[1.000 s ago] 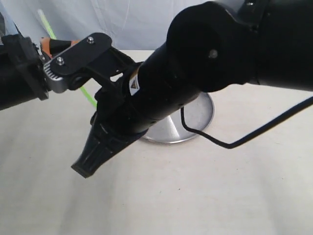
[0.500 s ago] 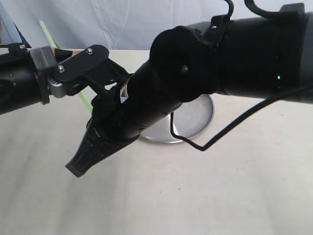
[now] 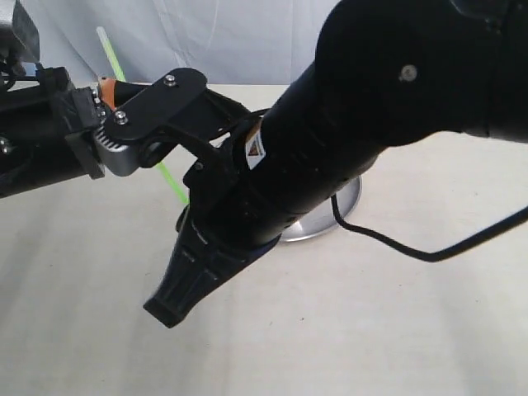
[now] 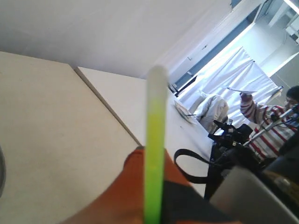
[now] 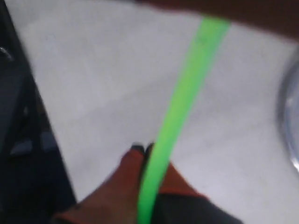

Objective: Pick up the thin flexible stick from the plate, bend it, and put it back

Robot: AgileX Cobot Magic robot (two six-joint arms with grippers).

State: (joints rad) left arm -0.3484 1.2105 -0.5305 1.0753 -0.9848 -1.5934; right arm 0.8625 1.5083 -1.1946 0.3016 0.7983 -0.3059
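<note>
Blocking the middle of the exterior view, the right arm (image 3: 330,165) hides most of the plate (image 3: 345,206). Only a shiny sliver of its rim shows, resting on the table (image 3: 388,330). The thin flexible stick (image 3: 172,181) appears there in 2 short pieces: 1 rises above the left arm (image 3: 33,148) against the pale backdrop (image 3: 247,33), and 1 slants down below it and vanishes behind the right arm. Its middle is covered. It is held off the plate, to the plate's left.

The right wrist view is blurred at close range. The left gripper (image 4: 152,207) is pinched narrow on the stick, with an orange pad (image 4: 124,191) against 1 side and the stick's free end standing out beyond it. The right gripper (image 5: 145,186) is likewise clamped on the stick between 2 orange fingertips (image 5: 124,172). A black cable (image 3: 396,246) loops from the right arm across the table.
</note>
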